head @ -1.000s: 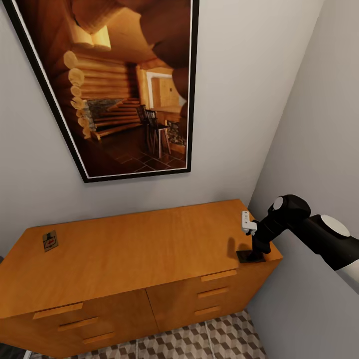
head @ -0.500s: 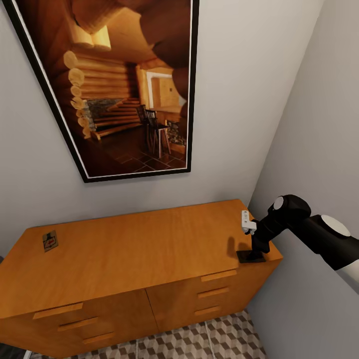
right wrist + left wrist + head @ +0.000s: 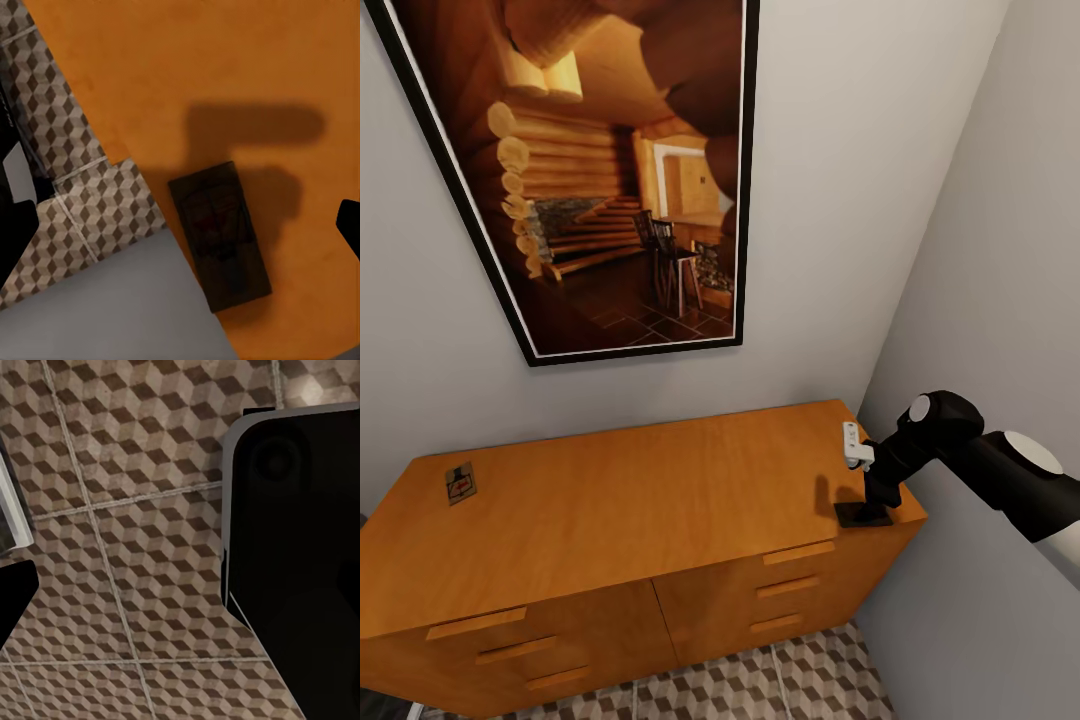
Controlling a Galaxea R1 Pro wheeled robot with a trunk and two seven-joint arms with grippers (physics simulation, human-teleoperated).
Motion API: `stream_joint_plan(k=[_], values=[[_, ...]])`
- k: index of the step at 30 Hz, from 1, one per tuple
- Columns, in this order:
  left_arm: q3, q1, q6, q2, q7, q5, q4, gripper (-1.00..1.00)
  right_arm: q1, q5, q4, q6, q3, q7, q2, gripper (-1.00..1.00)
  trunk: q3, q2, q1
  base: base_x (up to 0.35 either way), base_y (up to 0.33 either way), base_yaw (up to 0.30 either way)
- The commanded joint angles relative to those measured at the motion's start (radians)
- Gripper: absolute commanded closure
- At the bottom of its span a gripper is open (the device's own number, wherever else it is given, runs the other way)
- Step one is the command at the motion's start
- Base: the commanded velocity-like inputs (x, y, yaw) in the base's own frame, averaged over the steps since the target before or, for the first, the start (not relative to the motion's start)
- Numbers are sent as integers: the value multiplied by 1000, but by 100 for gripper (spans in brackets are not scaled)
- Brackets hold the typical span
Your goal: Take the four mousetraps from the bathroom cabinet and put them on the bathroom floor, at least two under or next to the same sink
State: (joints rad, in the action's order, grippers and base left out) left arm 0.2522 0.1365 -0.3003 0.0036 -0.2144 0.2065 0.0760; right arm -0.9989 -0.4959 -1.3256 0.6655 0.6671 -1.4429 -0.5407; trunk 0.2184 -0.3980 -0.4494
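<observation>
The orange-brown cabinet point(image 3: 630, 510) stands against the wall. One mousetrap point(image 3: 460, 483) lies at the far left of its top. A second mousetrap point(image 3: 863, 514) rests near the right front corner, dark in the arm's shadow, and appears again as the mousetrap point(image 3: 219, 234) in the right wrist view. My right gripper point(image 3: 873, 492) hangs straight over it, open, and the right gripper point(image 3: 184, 221) has its fingertips wide on either side of the trap without touching it. My left gripper points down at the cube-patterned bathroom floor point(image 3: 135, 532); one dark fingertip point(image 3: 13, 598) shows far out at the edge.
A large framed picture point(image 3: 600, 170) hangs above the cabinet. A grey side wall point(image 3: 1000, 300) closes in right beside the cabinet's right end and my right arm. A black part of the robot's body point(image 3: 300, 562) looms beside the left wrist. Patterned floor tiles point(image 3: 780, 680) run below the drawers.
</observation>
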Motion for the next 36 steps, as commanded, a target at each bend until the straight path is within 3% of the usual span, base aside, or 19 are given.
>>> stream_joint_plan(k=[1,9,20,36], values=[[9,2,-7,-1,0,8,4,-100,-1,-4,-1,10,2,-5,-1,-100,2,-2,-1,0,0,0],[9,2,-6,-1,0,8,4,-100,2,16,8,-31,2,16,-1,-100,2,-2,-1,0,0,0],[9,2,-4,-2,0,8,4,-100,3,63,97,-92,3,52,1,-100,2,-2,-1,0,0,0],[9,2,-3,-2,0,8,4,-100,3,72,164,-152,3,71,1,-100,2,-2,-1,0,0,0]])
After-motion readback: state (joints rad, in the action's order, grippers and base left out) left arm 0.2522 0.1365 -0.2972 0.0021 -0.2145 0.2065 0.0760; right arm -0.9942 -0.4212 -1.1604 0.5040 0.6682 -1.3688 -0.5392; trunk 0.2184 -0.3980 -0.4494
